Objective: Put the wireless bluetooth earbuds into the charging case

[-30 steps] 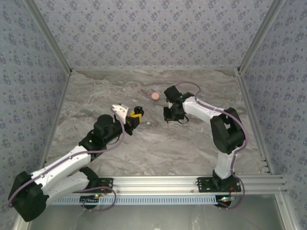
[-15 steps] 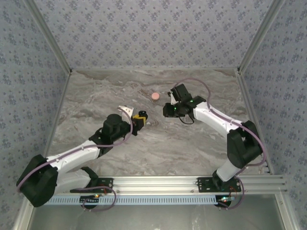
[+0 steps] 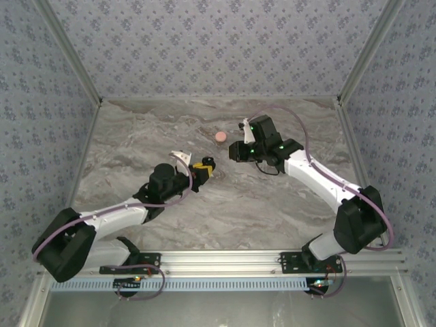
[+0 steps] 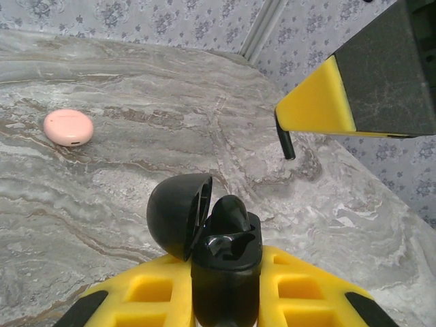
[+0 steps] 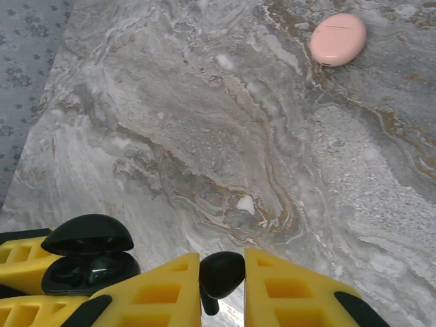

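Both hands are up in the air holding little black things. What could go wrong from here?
1. The right hand pinches the loose earbud by a small part, above the table; it might slip and fall.
2. The left hand holds the case in mid-air, so a push could tilt it or jolt the seated earbud.
3. The raised lid stands right beside the slot and could get bumped.
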